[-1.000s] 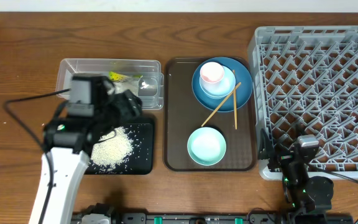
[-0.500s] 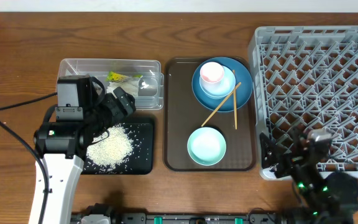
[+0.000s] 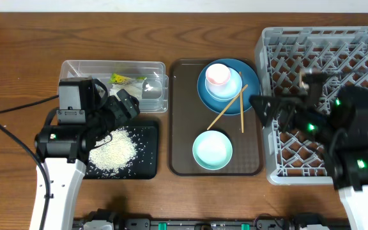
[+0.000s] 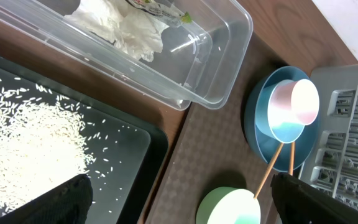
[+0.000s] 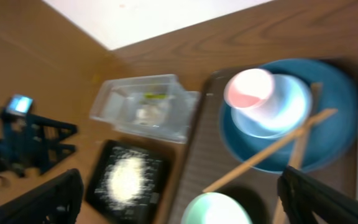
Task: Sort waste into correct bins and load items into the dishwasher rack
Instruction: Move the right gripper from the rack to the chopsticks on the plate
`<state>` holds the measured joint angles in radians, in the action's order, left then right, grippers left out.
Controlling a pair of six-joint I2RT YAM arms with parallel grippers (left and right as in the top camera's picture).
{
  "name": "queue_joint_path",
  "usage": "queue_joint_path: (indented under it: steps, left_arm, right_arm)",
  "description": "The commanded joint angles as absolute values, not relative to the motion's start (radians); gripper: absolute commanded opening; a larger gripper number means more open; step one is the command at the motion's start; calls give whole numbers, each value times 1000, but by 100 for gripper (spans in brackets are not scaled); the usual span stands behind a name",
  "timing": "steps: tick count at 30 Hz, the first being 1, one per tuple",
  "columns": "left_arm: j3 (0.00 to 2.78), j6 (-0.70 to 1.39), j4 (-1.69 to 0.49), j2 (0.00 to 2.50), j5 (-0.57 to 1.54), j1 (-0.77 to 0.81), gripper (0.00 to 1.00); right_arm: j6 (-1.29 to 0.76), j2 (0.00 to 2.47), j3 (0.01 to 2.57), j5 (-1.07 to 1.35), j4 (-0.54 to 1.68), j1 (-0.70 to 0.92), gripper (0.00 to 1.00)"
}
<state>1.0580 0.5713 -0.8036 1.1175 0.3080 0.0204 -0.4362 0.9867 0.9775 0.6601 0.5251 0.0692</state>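
— Right gripper [image 3: 259, 107] has travelled: a second ago it sat low by the near right corner of the desk [image 3: 18, 64]. Now it hangs over the left rim of the grey rack [image 3: 337, 57], pointing at the brown tray [image 3: 181, 128].
— Holding anything?
— No. Its wrist view shows both fingers spread wide with nothing between them.
— And the left gripper [image 3: 126, 104]?
— Unmoved in the last half second, above the gap between the clear tub [image 3: 75, 69] and the black tray [image 3: 147, 167], toward the left edge. Fingers wide apart too, empty.
— Where's the waste?
— Crumpled tissue [image 4: 126, 28] and green-and-yellow wrapper [image 3: 123, 79] lie inside the tub, nearer the far edge. Rice [image 3: 112, 152] is heaped on the black tray, with stray grains round it.
— Dishes?
— All on the brown tray, mid-desk. Blue plate [image 3: 251, 96] at its far end carries the pale bowl [image 3: 229, 89], and the pink cup [image 3: 217, 75] rests in that bowl. Chopsticks [image 3: 225, 110] lean crossed off the plate's near rim onto the tray. Mint bowl [image 3: 212, 150] stands upright at the near end. Rack fills the right side.
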Motion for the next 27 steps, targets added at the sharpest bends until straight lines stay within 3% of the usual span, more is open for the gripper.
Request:
queue_joint_path:
  steps: [1,8,13,18,27]
  left_arm:
    - [1066,557,-803,1119,302,15,95]
    - [1066,557,-803,1119,302,15,95]
    - [1066,557,-803,1119,302,15,95]
    - [1066,557,-803,1119,302,15,95]
    - [1066,557,-803,1119,302,15,95]
  right_arm:
    - [-531,1059,995,793,500,97,81]
    - [-531,1182,994,513,557,260,41]
    - [-530,1202,995,178,566,424,36]
    - [-526,1206,994,-56,599,505,40]
    - [-519,1309,994,-127,651,512,37]
